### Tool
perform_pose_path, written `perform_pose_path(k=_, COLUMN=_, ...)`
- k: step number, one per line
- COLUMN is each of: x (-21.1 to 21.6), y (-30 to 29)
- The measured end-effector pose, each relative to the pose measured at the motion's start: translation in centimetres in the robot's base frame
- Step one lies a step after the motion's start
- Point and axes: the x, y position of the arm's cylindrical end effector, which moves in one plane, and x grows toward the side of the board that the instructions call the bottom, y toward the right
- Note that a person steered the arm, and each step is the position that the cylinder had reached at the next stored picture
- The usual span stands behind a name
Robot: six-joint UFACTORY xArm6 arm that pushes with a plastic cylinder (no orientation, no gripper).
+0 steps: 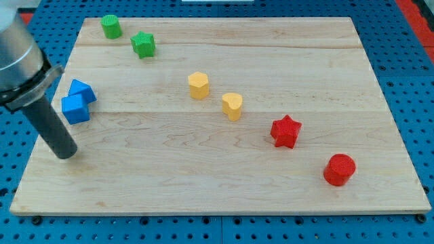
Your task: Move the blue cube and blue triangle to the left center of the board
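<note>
The blue cube (74,108) lies near the board's left edge, about mid-height. The blue triangle (82,90) touches it just above and slightly right. My tip (66,154) rests on the board below the blue cube, a short gap apart from it. The dark rod rises from the tip up and to the left to the arm's grey body at the view's top left.
A green cylinder (111,26) and a green star (144,45) sit at the top left. A yellow hexagon (199,85) and a yellow heart (232,106) are mid-board. A red star (285,131) and a red cylinder (339,169) lie lower right. The wooden board (224,196) sits on a blue pegboard.
</note>
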Motion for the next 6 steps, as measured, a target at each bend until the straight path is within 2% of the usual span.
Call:
perform_pose_path(k=2, x=-4.7, y=1.5)
perform_pose_path(k=6, x=-7.9, y=-2.2)
